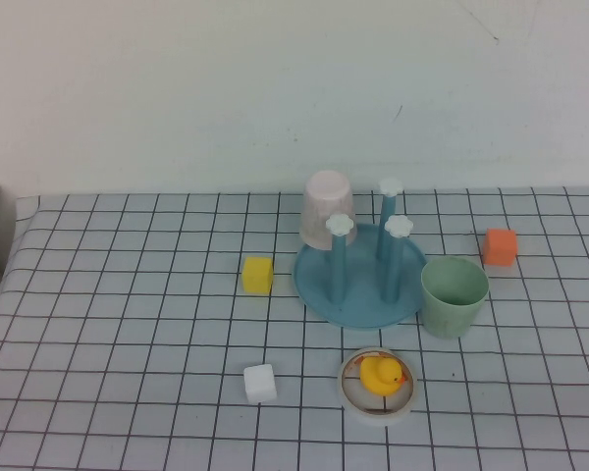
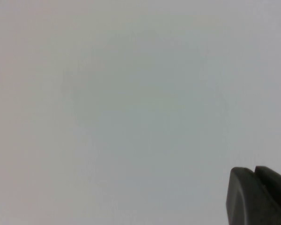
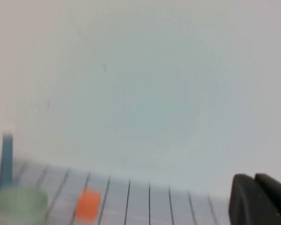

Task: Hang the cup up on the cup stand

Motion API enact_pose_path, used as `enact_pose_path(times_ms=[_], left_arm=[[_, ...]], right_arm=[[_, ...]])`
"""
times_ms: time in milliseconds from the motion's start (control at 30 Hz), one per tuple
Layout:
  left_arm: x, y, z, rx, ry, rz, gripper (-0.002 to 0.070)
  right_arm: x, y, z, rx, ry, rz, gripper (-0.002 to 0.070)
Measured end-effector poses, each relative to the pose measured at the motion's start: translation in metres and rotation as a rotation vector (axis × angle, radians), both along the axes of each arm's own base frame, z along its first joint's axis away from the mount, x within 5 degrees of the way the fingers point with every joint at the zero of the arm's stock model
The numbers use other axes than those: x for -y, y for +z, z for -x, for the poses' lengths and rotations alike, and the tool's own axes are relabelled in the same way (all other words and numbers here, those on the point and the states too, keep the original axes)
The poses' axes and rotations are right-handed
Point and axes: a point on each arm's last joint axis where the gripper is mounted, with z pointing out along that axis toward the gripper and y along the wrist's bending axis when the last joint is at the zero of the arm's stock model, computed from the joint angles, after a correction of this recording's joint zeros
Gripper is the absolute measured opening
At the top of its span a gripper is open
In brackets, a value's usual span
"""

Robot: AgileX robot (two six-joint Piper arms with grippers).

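Note:
The mint-green cup (image 1: 455, 294) stands upright, mouth up, on the checked cloth, just right of the blue cup stand (image 1: 358, 304). The stand has upright blue pegs with white flower caps (image 1: 400, 227). A pale pink cup (image 1: 326, 208) hangs upside down on its back-left peg. Neither arm shows in the high view. My left gripper (image 2: 254, 169) is shut and empty, facing a blank wall. My right gripper (image 3: 254, 177) is shut and empty, raised well away from the green cup (image 3: 19, 202) and a stand peg (image 3: 7, 159).
An orange block (image 1: 501, 246) lies right of the stand and also shows in the right wrist view (image 3: 88, 204). A yellow block (image 1: 258, 275) lies left of the stand. A white block (image 1: 260, 383) and a ring holding a yellow duck (image 1: 378, 385) lie in front.

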Motion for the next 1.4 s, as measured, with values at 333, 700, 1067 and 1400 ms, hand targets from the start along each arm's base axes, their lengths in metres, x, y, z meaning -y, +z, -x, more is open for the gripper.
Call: enact_pose_path(times_ms=[333,700,1067,1400], left_arm=[[0.007,0.026,0.017,0.342,-0.093,0.008,-0.0001],[0.000,0.059,0.022,0.293,-0.036,0.045,-0.0001],[-0.012,0.119,0.013,-0.223,0.090,0.109,-0.0001],[0.005,0.099,-0.049,-0.879,0.022,0.261,-0.0001]], right_arm=[[-0.008,0.031,0.008,0.354,0.086,0.035,-0.0001],[-0.008,0.040,0.012,0.449,0.101,-0.010,-0.0001],[0.003,0.095,0.029,0.148,-0.033,-0.036,-0.0001],[0.000,0.090,-0.012,-0.648,0.047,0.142,-0.0001]])
